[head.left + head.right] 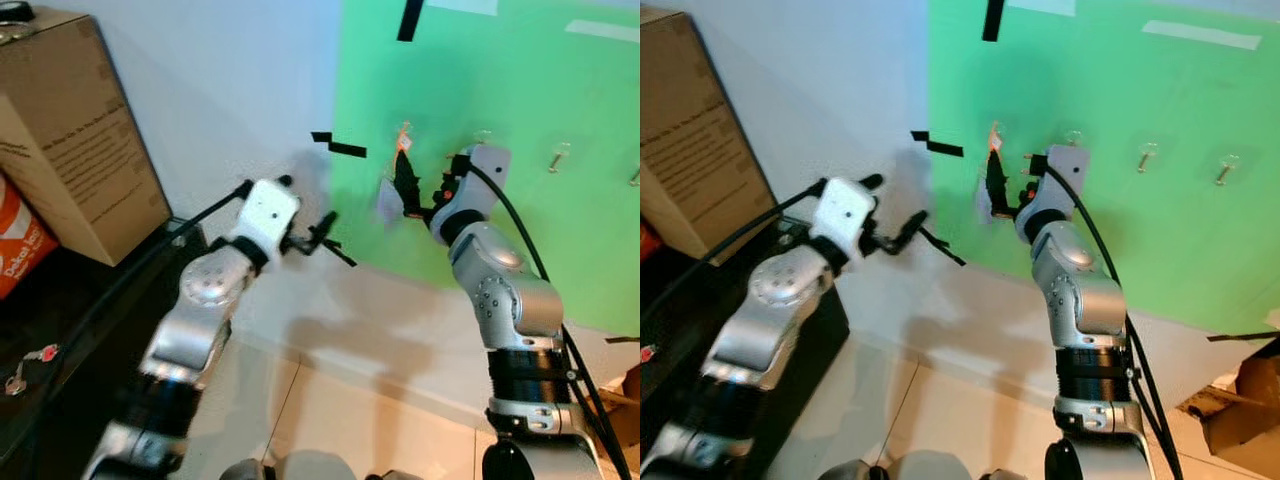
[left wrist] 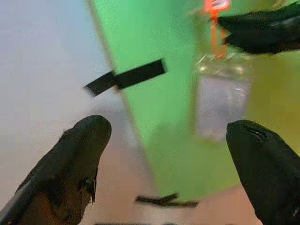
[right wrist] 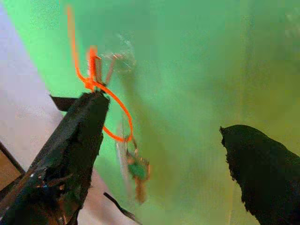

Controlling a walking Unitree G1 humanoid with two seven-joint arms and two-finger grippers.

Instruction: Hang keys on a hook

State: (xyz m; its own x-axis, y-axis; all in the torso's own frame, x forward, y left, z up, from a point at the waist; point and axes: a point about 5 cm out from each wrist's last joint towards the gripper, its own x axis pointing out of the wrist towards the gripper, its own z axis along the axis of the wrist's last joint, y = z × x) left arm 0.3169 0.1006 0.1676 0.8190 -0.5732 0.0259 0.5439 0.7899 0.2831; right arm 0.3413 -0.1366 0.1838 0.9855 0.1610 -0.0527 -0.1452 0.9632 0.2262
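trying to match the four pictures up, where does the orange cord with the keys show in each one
Left eye view: orange cord on the green board's left part, at the right gripper.
Right eye view: same spot.
Left wrist view: at the top edge, above a clear tag.
Right wrist view: looped over a hook, keys below.
Shared landmark: the green board.

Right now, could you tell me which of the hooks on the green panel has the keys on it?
The leftmost hook, beside the right end effector: the keys hang from it by an orange loop. The hooks further right are bare.
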